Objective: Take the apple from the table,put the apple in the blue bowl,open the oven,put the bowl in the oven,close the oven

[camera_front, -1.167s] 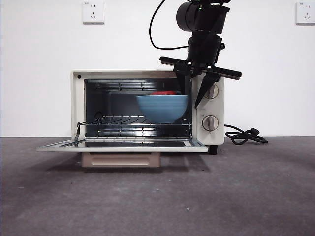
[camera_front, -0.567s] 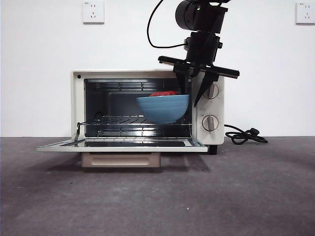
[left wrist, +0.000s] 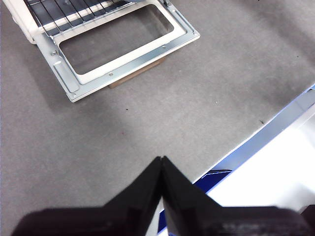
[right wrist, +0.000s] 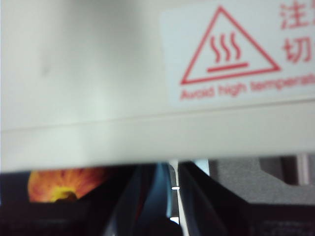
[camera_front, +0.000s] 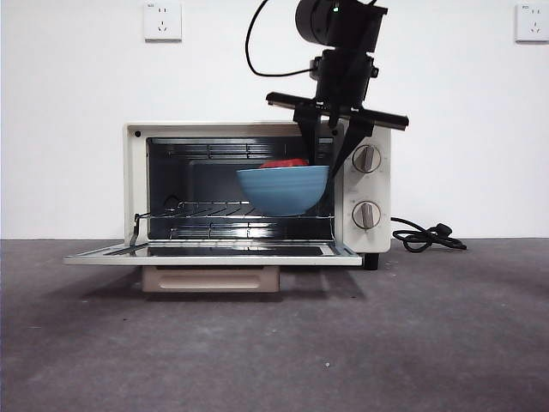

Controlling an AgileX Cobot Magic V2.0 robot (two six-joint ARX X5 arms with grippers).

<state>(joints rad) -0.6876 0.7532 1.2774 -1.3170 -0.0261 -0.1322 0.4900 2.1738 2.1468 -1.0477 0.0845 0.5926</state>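
Front view, left to right. The oven stands on the table with its door dropped flat and open; the beige handle hangs below the door's front edge. The wire rack is visible inside the cavity.

The blue bowl is in the right half of the oven opening, resting on the rack. The apple sits in the bowl, only its red top showing over the rim.

The right gripper comes down from above at the oven's right front, its jaws part open around the bowl's right rim, one finger inside and one outside. In the right wrist view the jaws stand part open around the thin rim, the apple just beside them, and the oven's cream top with its hot-surface warning label fills the upper part.

Two knobs sit on the panel right of the bowl. A black power cord lies on the table right of the oven.

The left gripper hangs over bare table well clear of the door, jaws pressed together on nothing.
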